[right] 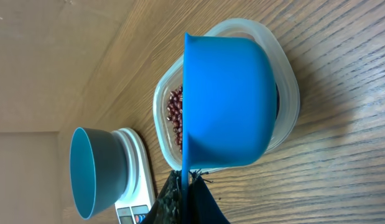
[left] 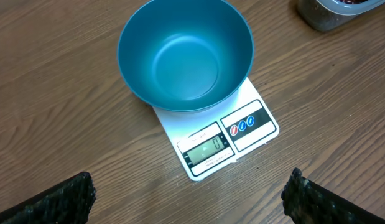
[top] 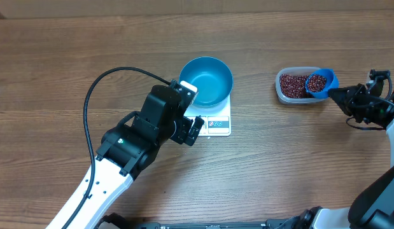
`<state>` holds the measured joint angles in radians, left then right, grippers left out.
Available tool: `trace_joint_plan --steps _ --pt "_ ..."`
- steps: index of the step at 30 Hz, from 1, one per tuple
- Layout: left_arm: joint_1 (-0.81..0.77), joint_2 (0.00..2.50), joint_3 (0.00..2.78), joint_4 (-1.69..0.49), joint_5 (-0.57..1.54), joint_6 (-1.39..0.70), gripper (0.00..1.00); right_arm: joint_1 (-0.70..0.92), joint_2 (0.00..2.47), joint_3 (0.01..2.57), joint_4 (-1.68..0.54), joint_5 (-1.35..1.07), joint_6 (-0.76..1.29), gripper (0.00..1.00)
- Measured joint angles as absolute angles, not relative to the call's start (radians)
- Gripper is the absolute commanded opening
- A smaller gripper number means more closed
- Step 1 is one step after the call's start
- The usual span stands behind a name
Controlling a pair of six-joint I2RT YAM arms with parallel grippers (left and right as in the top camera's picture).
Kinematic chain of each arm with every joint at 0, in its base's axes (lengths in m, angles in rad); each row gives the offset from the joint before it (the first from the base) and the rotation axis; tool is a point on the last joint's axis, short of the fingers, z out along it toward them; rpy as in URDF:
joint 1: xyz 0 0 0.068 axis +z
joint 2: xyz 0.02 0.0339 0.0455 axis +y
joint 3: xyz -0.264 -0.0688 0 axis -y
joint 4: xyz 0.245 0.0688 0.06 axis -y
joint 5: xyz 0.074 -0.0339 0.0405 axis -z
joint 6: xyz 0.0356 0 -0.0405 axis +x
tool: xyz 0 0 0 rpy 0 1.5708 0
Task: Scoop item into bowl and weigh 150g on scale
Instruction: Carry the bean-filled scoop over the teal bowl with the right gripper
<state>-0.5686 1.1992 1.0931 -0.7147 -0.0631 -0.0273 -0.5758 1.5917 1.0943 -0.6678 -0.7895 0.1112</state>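
Right gripper [top: 337,95] is closed tight on the handle of a small blue scoop [top: 320,82], its dark fingers pinching the thin handle edge-on at the bottom of the right wrist view. The scoop is heaped with dark red-brown beans [top: 292,84] and sits over the right end of a clear plastic tub [top: 281,93], which holds the rest of the beans in a loose layer. From the pictures I cannot tell whether the scoop rests on the tub's rim or hangs just above it. Left gripper [left: 191,182] stands wide apart and holds nothing, one black fingertip at each lower corner of the left wrist view. It hovers above the left edge of the scale [top: 217,124], with the arm reaching in from the lower left of the wooden table [top: 56,57]. The round blue bowl [top: 207,80] sits upright on the white scale's platform, covering most of it and overhanging the back. Its smooth blue inside is in plain sight. The scale's display and three small buttons show along the front edge, and the display reads zero. Bowl and scale lie near the middle of the table, well apart from the tub and scoop at the right.
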Motion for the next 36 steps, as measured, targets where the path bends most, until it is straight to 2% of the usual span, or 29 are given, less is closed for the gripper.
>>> trace_joint_plan --steps 8,14,21,28,36 --pt "-0.569 1.199 1.093 -0.715 -0.063 -0.027 1.0 -0.574 1.592 1.131 -0.734 -0.813 0.111 0.04" --pt "-0.569 1.199 1.093 -0.715 -0.063 -0.027 0.99 -0.525 1.591 1.264 -0.782 -0.812 0.109 0.04" --pt "-0.569 1.199 1.093 -0.715 -0.063 -0.027 1.0 -0.34 1.591 1.421 -0.84 -0.801 0.108 0.04" --pt "-0.569 1.199 1.093 -0.712 -0.063 -0.027 1.0 -0.108 1.591 1.428 -0.841 -0.796 0.108 0.04" --pt "-0.569 1.199 1.093 -0.711 -0.06 -0.027 0.99 0.049 1.591 1.428 -0.819 -0.793 0.108 0.04"
